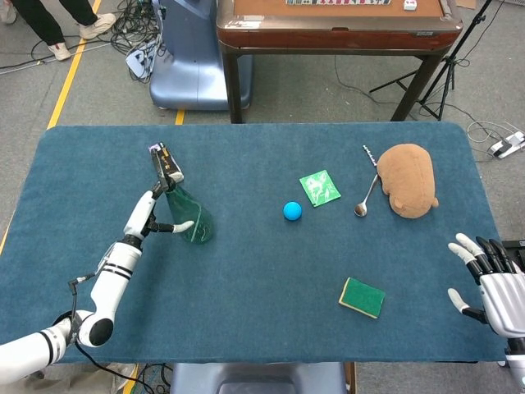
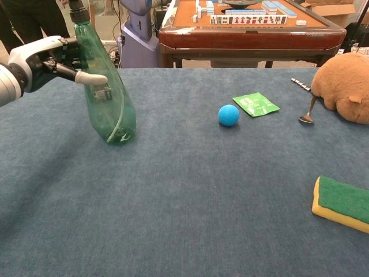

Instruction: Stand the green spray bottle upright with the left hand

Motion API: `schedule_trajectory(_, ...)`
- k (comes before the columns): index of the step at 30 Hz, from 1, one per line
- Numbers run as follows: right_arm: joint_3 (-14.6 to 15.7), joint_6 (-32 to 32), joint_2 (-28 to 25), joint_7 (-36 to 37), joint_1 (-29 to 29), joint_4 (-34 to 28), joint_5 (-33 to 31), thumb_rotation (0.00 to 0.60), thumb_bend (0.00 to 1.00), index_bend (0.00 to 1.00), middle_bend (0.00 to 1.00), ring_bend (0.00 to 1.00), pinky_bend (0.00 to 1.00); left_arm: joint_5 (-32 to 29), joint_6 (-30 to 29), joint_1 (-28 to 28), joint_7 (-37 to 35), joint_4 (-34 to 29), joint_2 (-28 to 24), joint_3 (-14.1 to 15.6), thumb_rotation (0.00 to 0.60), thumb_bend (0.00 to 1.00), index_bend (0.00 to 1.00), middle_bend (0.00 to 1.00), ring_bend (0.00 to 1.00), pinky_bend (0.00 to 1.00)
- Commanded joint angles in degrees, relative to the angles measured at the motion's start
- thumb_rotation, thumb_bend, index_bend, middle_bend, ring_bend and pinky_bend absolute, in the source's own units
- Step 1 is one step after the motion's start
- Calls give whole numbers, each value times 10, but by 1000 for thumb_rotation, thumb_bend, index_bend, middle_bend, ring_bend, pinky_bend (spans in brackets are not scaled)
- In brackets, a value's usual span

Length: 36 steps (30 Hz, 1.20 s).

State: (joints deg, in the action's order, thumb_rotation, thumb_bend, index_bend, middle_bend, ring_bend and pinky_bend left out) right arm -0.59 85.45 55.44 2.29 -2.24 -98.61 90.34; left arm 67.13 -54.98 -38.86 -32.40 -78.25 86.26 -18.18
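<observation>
I see the blue table (image 1: 246, 271) filling most of my head view. At about three o'clock on it lies the brown plush toy (image 1: 410, 179), with a spoon (image 1: 363, 201) just beside it. At nine o'clock I have the green spray bottle (image 2: 106, 95) gripped in my left hand (image 2: 49, 57), fingers wrapped around its upper body; its base is on the cloth and it stands nearly upright, leaning slightly with the neck tipped toward the hand. My right hand (image 1: 490, 283) sits at the table's four o'clock edge, fingers spread, holding nothing. A green-and-yellow sponge (image 1: 362, 296) lies at five o'clock. Near the centre, toward one o'clock, a green packet (image 1: 320, 187) lies near a small blue ball (image 1: 292, 211). A small dark packet (image 1: 165, 162) lies just behind the bottle at ten o'clock.
</observation>
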Motion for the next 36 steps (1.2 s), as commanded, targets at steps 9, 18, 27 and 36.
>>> schedule_trajectory(9, 0, 1, -1, -2, -1, -1, 2, 600, 299, 188, 123, 0, 0, 32, 5, 20, -17, -35, -40, 18, 600, 44, 0, 0, 0, 0)
schedule_trajectory(18, -1, -1, 0, -4, -3, -3, 4, 600, 299, 188, 123, 0, 0, 43, 10, 25, -16, -56, -63, 24, 600, 43, 0, 0, 0, 0)
schedule_trajectory(27, -1, 3, -2, 2, 0, 0, 1, 600, 299, 189, 123, 0, 0, 79, -18, 61, 6, -98, -136, 52, 600, 44, 5, 0, 0, 0)
schedule_trajectory(36, -2, -7, 4, 13, -6, 12, -1, 600, 299, 188, 123, 0, 0, 64, -96, 124, 134, -148, -198, 83, 600, 44, 45, 0, 0, 0)
